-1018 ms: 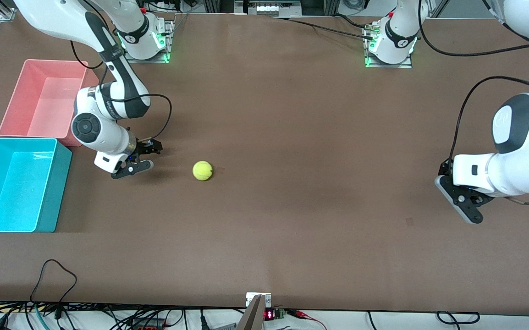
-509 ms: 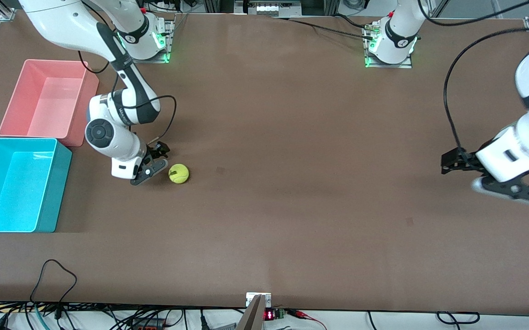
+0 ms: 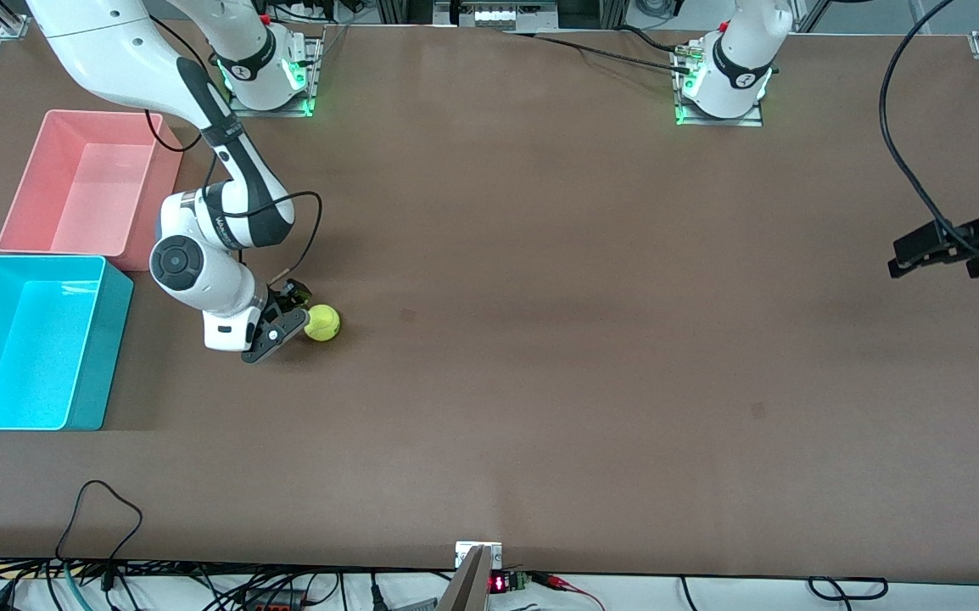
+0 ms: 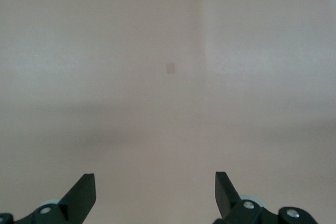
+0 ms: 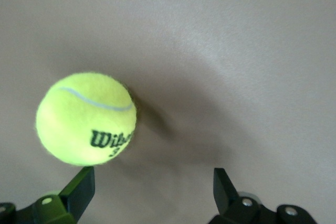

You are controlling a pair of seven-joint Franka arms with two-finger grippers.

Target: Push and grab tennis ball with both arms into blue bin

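Note:
The yellow-green tennis ball (image 3: 321, 322) lies on the brown table, toward the right arm's end. My right gripper (image 3: 286, 320) is low at the table right beside it, on the side of the blue bin (image 3: 108, 339). In the right wrist view the ball (image 5: 86, 124) sits just off one fingertip (image 5: 79, 188), outside the gap, and the right gripper (image 5: 152, 190) is open and empty. My left gripper (image 3: 931, 248) hangs up in the air over the left arm's end of the table. In its wrist view the left gripper (image 4: 155, 192) is open over bare table.
A pink tub (image 3: 169, 170) stands beside the blue bin, farther from the front camera. A black cable loop (image 3: 103, 509) lies on the table near the front edge. The arm bases (image 3: 269, 85) (image 3: 723, 93) stand along the table's edge farthest from the front camera.
The ball has rolled toward the right arm's end of the table and the right gripper has come up against it. The left arm has lifted and swung out toward the table's end.

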